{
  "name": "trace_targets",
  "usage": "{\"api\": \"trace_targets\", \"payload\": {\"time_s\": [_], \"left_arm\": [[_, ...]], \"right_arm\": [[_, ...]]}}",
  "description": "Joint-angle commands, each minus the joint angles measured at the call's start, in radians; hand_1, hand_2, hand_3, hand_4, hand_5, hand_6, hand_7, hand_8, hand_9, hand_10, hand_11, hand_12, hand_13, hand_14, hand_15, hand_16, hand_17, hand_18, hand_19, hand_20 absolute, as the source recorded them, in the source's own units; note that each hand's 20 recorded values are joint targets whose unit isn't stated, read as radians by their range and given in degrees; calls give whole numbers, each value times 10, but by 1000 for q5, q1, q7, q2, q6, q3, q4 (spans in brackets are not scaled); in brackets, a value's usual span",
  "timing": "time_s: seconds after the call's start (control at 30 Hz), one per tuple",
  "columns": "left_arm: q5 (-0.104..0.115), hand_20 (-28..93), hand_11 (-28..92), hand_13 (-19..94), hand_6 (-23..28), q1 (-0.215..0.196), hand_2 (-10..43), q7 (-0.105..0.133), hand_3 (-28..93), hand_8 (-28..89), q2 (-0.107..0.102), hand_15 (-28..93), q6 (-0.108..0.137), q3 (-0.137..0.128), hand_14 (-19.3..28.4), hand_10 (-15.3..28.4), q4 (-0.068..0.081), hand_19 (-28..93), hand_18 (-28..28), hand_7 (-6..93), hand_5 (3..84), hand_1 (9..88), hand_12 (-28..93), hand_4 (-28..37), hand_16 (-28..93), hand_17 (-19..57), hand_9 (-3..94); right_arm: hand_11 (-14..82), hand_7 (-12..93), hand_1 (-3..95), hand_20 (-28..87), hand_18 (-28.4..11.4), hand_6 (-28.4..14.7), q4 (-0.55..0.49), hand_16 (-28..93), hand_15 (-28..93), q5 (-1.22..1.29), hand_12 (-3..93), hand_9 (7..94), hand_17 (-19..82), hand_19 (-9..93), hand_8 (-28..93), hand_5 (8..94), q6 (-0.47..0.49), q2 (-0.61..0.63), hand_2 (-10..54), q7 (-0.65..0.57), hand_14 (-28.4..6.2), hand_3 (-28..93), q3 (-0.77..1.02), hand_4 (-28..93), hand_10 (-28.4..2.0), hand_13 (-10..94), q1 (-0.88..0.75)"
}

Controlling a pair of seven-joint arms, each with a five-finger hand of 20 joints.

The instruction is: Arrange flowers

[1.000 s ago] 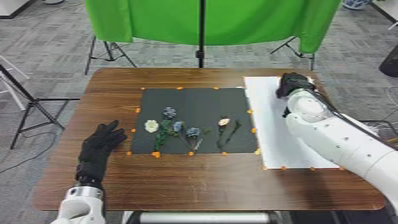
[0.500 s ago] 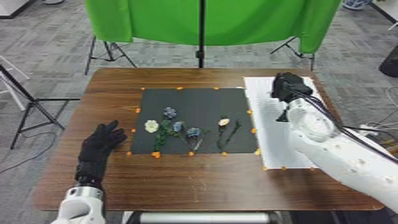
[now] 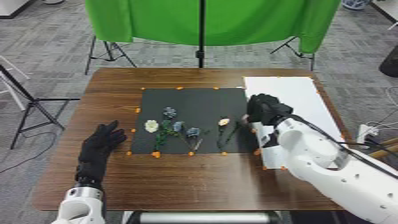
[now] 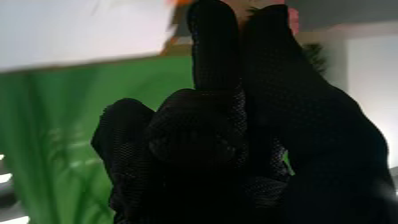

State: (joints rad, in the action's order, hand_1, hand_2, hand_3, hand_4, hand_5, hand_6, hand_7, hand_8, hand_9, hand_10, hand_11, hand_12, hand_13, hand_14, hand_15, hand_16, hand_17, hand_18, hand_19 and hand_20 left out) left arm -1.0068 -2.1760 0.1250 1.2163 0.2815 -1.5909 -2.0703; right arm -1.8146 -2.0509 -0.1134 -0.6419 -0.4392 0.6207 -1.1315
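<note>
Your black-fabric-gloved right hand (image 3: 268, 109) pinches a pink flower (image 4: 294, 20) by the flat black mat's (image 3: 200, 97) edge; your black-fabric-gloved left hand (image 3: 96, 144) spreads loose fingers.

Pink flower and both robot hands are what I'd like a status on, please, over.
Right robot hand pinching pink flower at right edge of dark mat. Left robot hand open, left of mat. Pale flower nearby on mat, possible obstacle.
</note>
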Motion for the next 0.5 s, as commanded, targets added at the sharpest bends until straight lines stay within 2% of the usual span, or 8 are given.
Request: {"api": "trace_targets", "payload": {"time_s": [0.03, 0.27, 0.5], "left_arm": [[-9, 202, 226, 295, 76, -7, 121, -10, 614, -43, 8, 380, -20, 0, 192, 155, 2, 203, 147, 72, 442, 233, 132, -283, 9, -23, 432], [-7, 202, 227, 295, 76, -13, 120, -12, 617, -44, 9, 380, -15, -4, 192, 156, 0, 203, 147, 73, 442, 232, 132, -283, 9, -23, 433], [-8, 202, 226, 296, 76, -16, 121, -14, 614, -44, 8, 380, -17, -4, 192, 155, -1, 203, 147, 72, 442, 234, 132, -283, 9, -23, 433]], "right_arm": [[72, 204, 613, 630, -124, 14, -23, 352, 647, -17, 389, 908, 634, 932, 80, 804, 15, -28, -95, 20, -28, 563, -26, -178, -82, 879, -34], [69, 206, 607, 630, -122, 12, -36, 354, 649, -9, 391, 896, 630, 932, 82, 792, 6, -26, -95, 21, -30, 569, -21, -173, -85, 871, -57], [57, 196, 588, 622, -121, 9, -34, 352, 650, -19, 365, 830, 616, 932, 68, 725, -9, -29, -95, 23, -34, 570, -18, -169, -95, 855, -60]]}}
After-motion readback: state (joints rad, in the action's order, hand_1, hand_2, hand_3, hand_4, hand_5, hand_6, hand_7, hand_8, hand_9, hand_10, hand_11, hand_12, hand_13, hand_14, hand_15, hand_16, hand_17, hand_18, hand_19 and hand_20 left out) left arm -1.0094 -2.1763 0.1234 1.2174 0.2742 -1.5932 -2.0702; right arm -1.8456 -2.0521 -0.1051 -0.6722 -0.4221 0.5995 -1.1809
